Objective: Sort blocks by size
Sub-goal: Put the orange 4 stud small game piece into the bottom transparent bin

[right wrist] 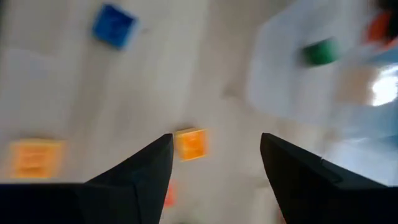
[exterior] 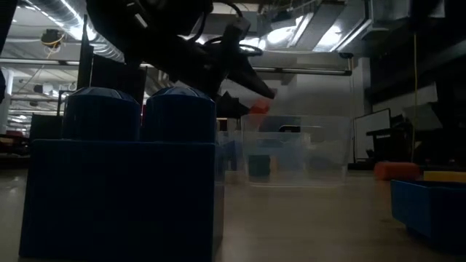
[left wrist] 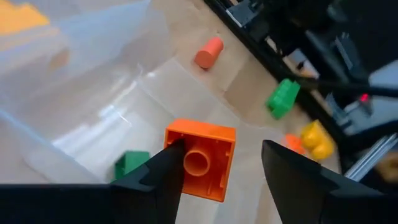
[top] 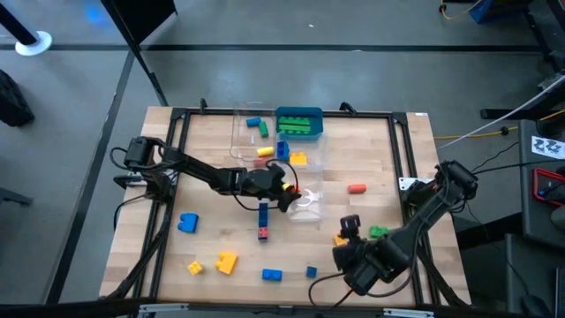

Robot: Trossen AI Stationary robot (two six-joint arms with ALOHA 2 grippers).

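Observation:
My left gripper [top: 288,189] is open above a clear tub [top: 305,208], at the table's middle. An orange brick [left wrist: 200,159] shows between its fingers, hollow underside toward the camera, over the tub; it also shows in the low view [exterior: 258,108]. A green brick [left wrist: 130,163] lies in the tub. My right gripper [right wrist: 214,155] is open and empty, well above the table's near right [top: 348,231], above a small orange brick [right wrist: 191,143]. Other bricks lie scattered on the table. My left gripper has the orange brick's one side [left wrist: 177,148] right at the tip of one finger [left wrist: 163,163]; I cannot tell whether they touch. The other finger [left wrist: 286,168] stands clear of the brick. The brick is off the tub's floor.
A teal tray [top: 298,124] and more clear tubs [top: 254,132] stand at the back. Loose bricks: blue [top: 187,223], yellow [top: 226,261], blue [top: 271,276], green [top: 378,232], an orange-red cylinder [top: 356,188], a blue bar [top: 263,219]. A big blue brick [exterior: 120,182] fills the low view's left.

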